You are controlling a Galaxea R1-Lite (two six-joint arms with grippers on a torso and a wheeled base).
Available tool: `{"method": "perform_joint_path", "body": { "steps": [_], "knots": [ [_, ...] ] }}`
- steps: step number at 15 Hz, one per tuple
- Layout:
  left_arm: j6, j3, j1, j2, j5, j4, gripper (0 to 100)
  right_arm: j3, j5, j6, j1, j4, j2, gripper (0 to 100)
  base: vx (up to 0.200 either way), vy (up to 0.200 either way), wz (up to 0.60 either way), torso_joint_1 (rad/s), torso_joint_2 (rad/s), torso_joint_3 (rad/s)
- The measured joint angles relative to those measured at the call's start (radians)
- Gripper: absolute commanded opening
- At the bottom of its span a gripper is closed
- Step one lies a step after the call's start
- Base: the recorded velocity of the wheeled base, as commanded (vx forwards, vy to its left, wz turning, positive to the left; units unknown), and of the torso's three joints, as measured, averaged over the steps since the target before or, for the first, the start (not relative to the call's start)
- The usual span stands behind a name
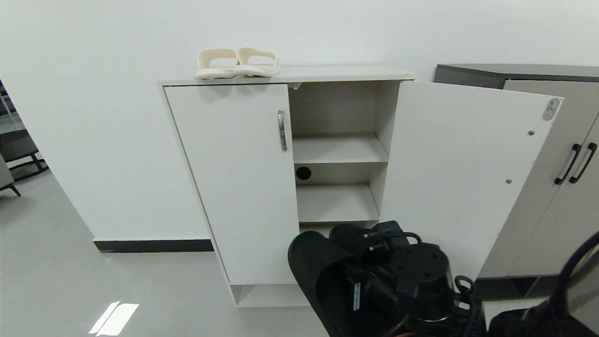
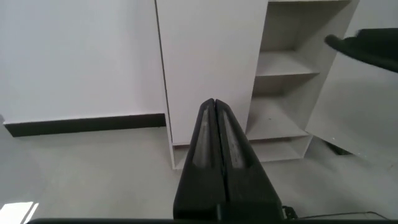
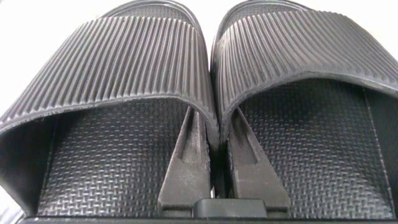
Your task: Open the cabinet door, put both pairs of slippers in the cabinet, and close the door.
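Observation:
The white cabinet (image 1: 327, 74) stands against the wall, its left door (image 1: 229, 187) closed and its right door (image 1: 458, 173) swung wide. Inside are bare shelves (image 1: 338, 150). A beige pair of slippers (image 1: 237, 63) rests on the cabinet top at its left end. My right gripper (image 3: 214, 134) is shut on the black pair of slippers (image 3: 143, 74), pinching their two inner edges together. In the head view that black pair (image 1: 318, 267) hangs low in front of the open half. My left gripper (image 2: 214, 106) is shut and holds nothing, low before the closed door, with the black slippers (image 2: 367, 46) off to its side.
A grey cabinet (image 1: 557, 187) with black handles stands right behind the open door. A dark chair (image 1: 21, 154) sits far left. Bare grey floor (image 1: 93, 281) spreads to the left of the white cabinet. The left door's metal handle (image 1: 281, 129) borders the opening.

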Motion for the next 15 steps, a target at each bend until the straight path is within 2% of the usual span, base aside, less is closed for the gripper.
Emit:
{"method": "perform_joint_path", "body": {
  "steps": [2, 5, 9, 12, 15],
  "knots": [
    [0.003, 0.0, 0.0, 0.0, -0.009, 0.0, 0, -0.085, -0.089, 0.058, -0.003, 0.081, 0.083, 0, 0.0, 0.0, 0.0, 0.0, 0.0, 0.0],
    [0.004, 0.0, 0.0, 0.0, -0.01, 0.001, 0, -0.16, -0.201, 0.074, -0.025, 0.106, 0.17, 0, 0.0, 0.0, 0.0, 0.0, 0.0, 0.0],
    [0.0, 0.0, 0.0, 0.0, -0.01, 0.001, 0, -0.263, -0.21, 0.006, -0.061, 0.105, 0.238, 0, 0.0, 0.0, 0.0, 0.006, 0.0, -0.145],
    [0.0, 0.0, 0.0, 0.0, -0.01, 0.002, 0, -0.336, -0.279, -0.03, -0.066, 0.1, 0.265, 0, 0.0, 0.0, 0.0, 0.005, 0.01, -0.199],
    [0.0, -0.001, 0.0, 0.0, -0.01, 0.003, 0, -0.355, -0.287, -0.088, -0.077, 0.038, 0.281, 0, 0.0, 0.0, 0.0, 0.004, 0.0, -0.198]
  ]
}}
